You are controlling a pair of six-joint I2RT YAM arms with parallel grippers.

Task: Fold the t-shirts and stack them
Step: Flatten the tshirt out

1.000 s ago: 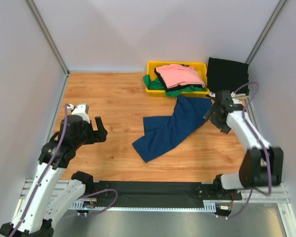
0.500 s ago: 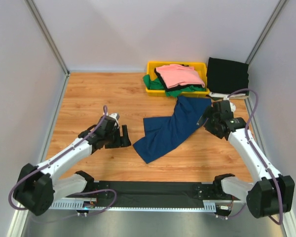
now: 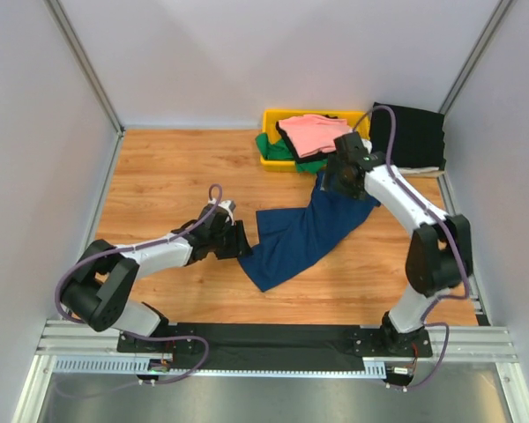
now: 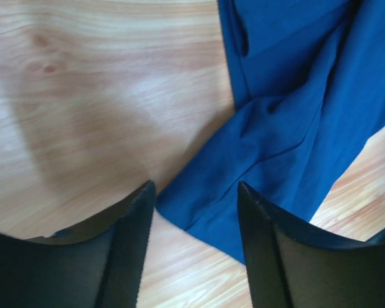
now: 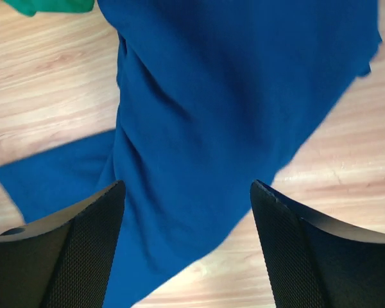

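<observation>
A navy blue t-shirt (image 3: 304, 231) lies crumpled in a diagonal strip on the wooden table. My left gripper (image 3: 239, 243) is low at its lower left edge, open; in the left wrist view a corner of the shirt (image 4: 276, 122) reaches between the fingertips of that gripper (image 4: 196, 189). My right gripper (image 3: 335, 179) hovers open over the shirt's upper end, and the right wrist view shows blue cloth (image 5: 199, 109) below that gripper (image 5: 187, 187). Pink (image 3: 316, 132) and green (image 3: 273, 146) t-shirts are heaped in the bin. A black t-shirt (image 3: 408, 132) lies folded at the back right.
The yellow plastic bin (image 3: 270, 117) stands at the back, just behind the right gripper. White walls close in the table on three sides. A green sleeve (image 5: 51, 5) shows at the top of the right wrist view. Bare wood (image 3: 167, 167) spreads on the left.
The left arm has reached down and rightward to the navy shirt's lower left edge, its jaws narrowing somewhat. The right arm has swung from the right side to the shirt's upper end by the bin.
</observation>
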